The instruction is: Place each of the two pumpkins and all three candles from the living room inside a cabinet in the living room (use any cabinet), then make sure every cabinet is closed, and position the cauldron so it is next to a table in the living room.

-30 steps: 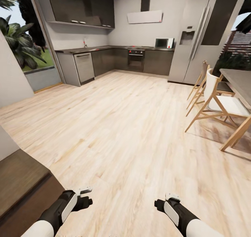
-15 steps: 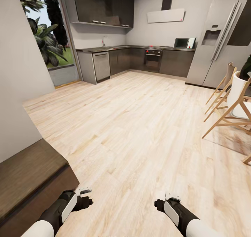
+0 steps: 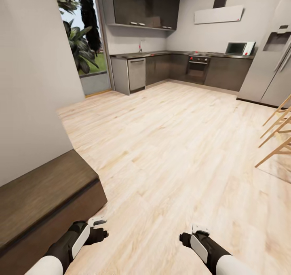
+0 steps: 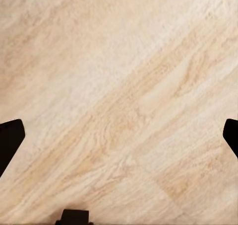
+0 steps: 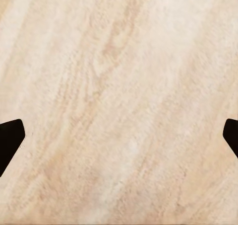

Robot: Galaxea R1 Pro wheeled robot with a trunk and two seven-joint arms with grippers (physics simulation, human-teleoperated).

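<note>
Transit posture: left gripper [image 4: 119, 135] and right gripper [image 5: 119, 135] both spread wide and empty, arms tucked low over the plank floor [image 3: 169, 145], presumably for travel; dark-brown cabinet [image 3: 40, 194] at 8 o'clock, kitchen [image 3: 182, 64] at 12 o'clock

Pale wood plank floor [image 4: 124, 101] between the spread black fingertips [image 4: 9, 140] of the left hand [image 4: 119, 138].

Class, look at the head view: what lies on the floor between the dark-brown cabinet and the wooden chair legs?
Only bare light wood plank floor lies between the cabinet and the chair legs in the head view.
</note>
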